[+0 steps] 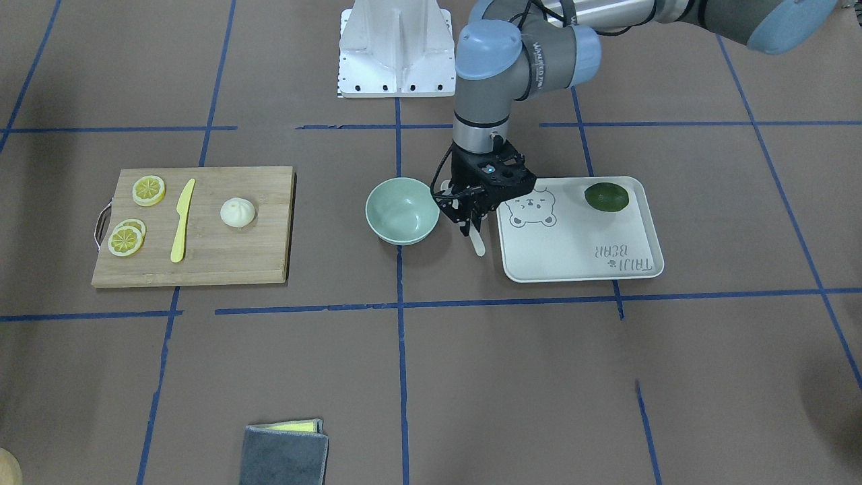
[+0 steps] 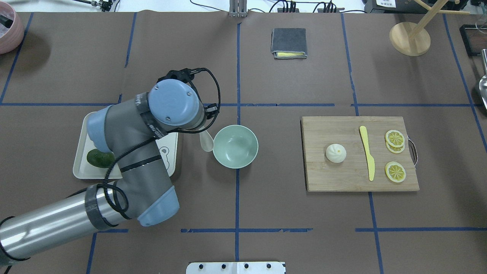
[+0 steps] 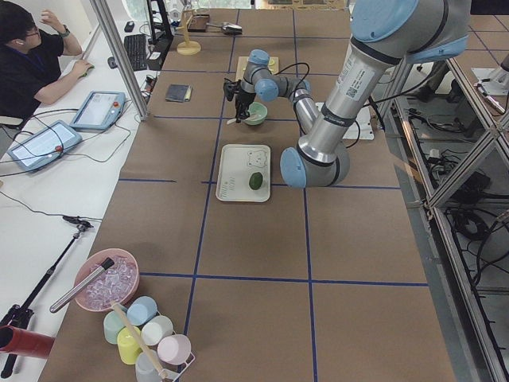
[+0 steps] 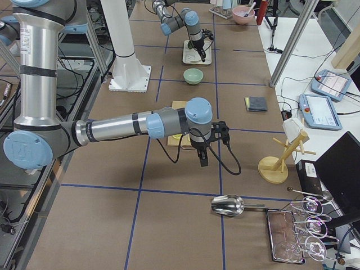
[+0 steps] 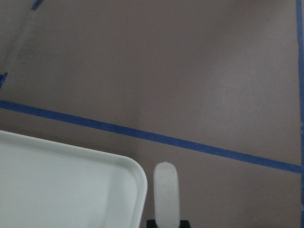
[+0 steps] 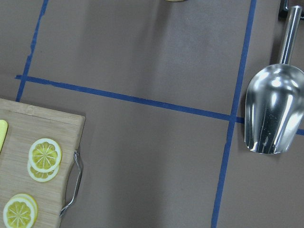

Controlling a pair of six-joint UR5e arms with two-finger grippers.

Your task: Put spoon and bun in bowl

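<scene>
My left gripper is shut on the off-white spoon and holds it between the mint-green bowl and the white tray, close to the bowl's rim. The spoon's free end sticks out beyond the fingers in the left wrist view and shows next to the bowl in the overhead view. The bowl is empty. The white bun sits on the wooden cutting board. My right gripper hangs over bare table past the board's handle end; I cannot tell whether it is open or shut.
On the board lie a yellow knife and lemon slices. A dark green fruit lies on the tray. A folded grey cloth, a wooden stand and a metal scoop lie further out.
</scene>
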